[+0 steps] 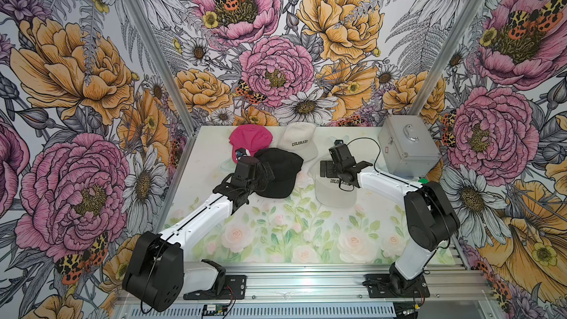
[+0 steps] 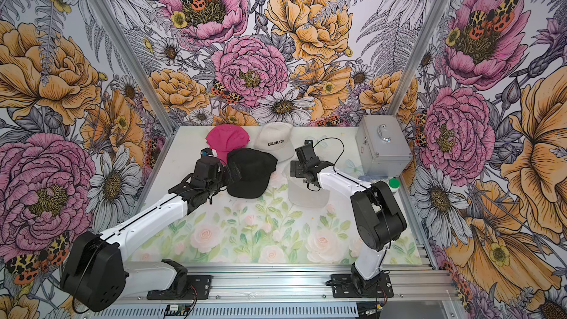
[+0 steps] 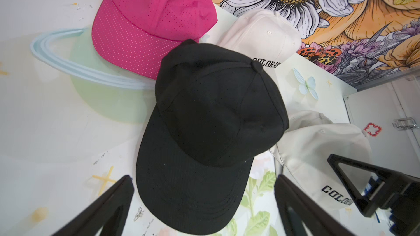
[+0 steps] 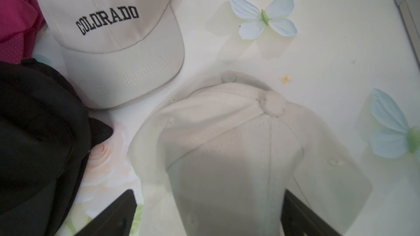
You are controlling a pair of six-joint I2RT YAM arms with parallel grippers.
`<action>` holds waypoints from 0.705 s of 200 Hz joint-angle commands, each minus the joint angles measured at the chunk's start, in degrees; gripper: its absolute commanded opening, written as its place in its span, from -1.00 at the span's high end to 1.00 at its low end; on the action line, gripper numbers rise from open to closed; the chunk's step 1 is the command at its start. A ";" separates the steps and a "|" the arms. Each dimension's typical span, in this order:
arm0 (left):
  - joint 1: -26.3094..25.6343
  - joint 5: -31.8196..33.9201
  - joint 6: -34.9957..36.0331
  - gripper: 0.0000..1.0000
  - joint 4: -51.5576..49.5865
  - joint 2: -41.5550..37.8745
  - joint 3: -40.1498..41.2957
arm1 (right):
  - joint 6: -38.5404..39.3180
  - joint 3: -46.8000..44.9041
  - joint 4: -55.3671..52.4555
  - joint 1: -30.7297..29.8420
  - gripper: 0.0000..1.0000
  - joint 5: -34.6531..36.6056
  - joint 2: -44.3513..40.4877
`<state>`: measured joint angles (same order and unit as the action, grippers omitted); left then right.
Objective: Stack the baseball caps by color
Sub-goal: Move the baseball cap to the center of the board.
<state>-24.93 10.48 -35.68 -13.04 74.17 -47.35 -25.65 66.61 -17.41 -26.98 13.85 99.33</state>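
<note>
Your left end effector (image 3: 204, 179) gapes wide above black cap (image 3: 216, 114), right end effector (image 4: 209, 192) gapes wide above near cream cap (image 4: 227, 144); you read "COLORADO" on far cream cap (image 4: 109, 30).

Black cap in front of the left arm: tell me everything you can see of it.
The black cap is plain dark woven fabric, no lettering: panelled crown with a top button, curved brim with stitched rows. It sits crown up on the table, brim toward the robot. Its rear edge overlaps the brim of the pink cap; the lettered cream cap sits close behind. Nothing grips it. Whether more caps lie beneath is unclear.
</note>
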 commanded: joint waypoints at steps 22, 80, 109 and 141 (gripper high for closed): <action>0.54 -1.82 0.53 -0.98 1.22 0.45 -0.37 | -2.40 0.76 -0.29 0.09 -0.99 8.25 -6.52; 0.58 -2.83 0.70 -0.98 2.04 1.85 -1.26 | -7.96 8.59 -3.20 0.03 -0.98 -3.85 -3.54; 0.72 -2.41 0.70 -0.98 2.17 0.86 -0.29 | -13.60 10.24 8.52 0.07 -0.99 -15.92 1.12; 1.08 -3.20 0.09 -0.98 3.17 -0.59 1.52 | -21.78 18.31 13.53 -0.33 -0.88 -20.42 10.74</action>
<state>-24.71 8.88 -35.66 -12.10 75.57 -47.16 -39.13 80.20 -10.94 -26.94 -0.71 104.33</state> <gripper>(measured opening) 0.990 0.970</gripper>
